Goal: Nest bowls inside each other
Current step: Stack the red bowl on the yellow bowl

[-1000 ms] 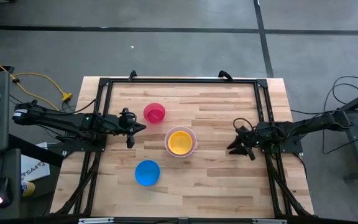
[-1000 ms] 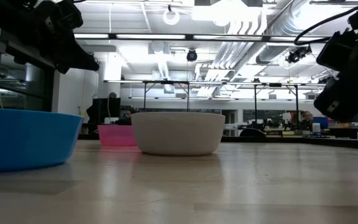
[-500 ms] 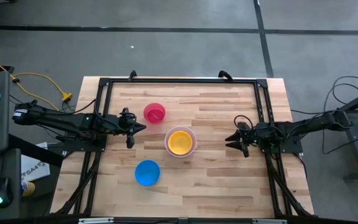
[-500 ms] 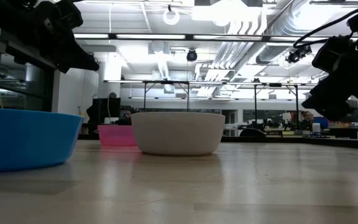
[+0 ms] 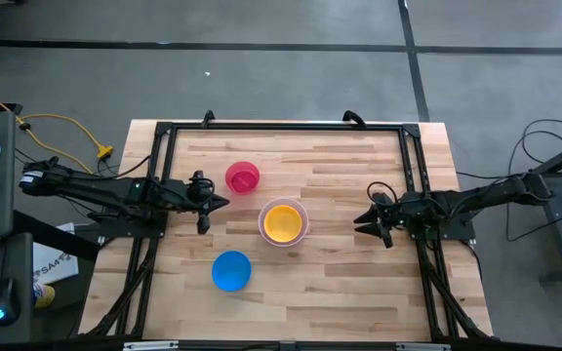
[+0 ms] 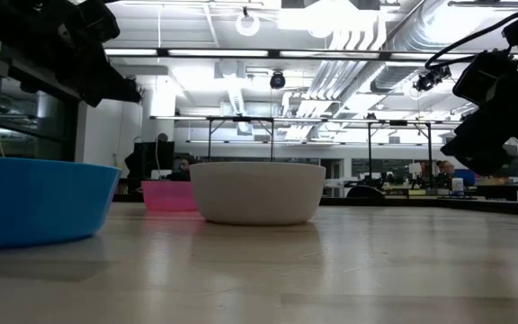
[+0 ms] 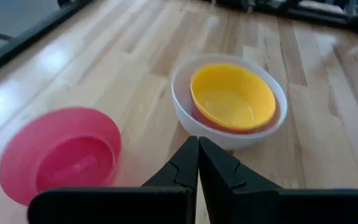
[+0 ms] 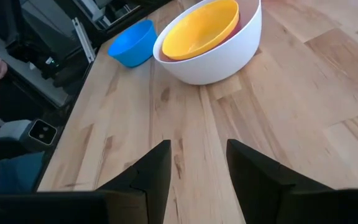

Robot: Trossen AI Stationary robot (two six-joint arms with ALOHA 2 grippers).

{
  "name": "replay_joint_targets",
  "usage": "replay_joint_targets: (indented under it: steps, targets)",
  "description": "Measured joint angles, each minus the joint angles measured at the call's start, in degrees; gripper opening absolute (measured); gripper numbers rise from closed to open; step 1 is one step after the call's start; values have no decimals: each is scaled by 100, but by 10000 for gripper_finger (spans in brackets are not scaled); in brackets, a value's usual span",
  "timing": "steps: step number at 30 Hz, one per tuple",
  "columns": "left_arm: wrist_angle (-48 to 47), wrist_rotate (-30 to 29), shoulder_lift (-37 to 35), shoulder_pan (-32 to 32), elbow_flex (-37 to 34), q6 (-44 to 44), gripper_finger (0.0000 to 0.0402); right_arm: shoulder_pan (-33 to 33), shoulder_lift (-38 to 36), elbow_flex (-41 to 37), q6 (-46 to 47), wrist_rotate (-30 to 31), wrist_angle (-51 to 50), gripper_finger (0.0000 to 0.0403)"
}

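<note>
Bowls: yellow bowl (image 5: 282,223) sitting nested in white bowl (image 5: 283,222) mid-table, pink bowl (image 5: 243,177) and blue bowl (image 5: 231,270) waiting loose. Right gripper (image 5: 363,223), spread and empty, settling after turning toward stack; left gripper (image 5: 221,201) hovering pressed together beside pink.

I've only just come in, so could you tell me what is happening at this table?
Two robot arms are nesting bowls. The yellow bowl already sits tilted inside the white bowl, over something reddish. The pink bowl and blue bowl stand apart on the table. Neither arm holds anything: the left gripper is shut by the pink bowl, the right gripper open, facing the stack.
</note>
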Motion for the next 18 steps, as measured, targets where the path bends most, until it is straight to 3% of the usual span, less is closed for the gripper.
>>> replay_joint_targets:
  steps: [10,18]
  targets:
    - [-690,479,0,87,36,541,12,0,0,1,-2,-7,21,148]
    - [-1553,1546,473,1208,614,1453,12,0,0,1,-4,-15,27,148]
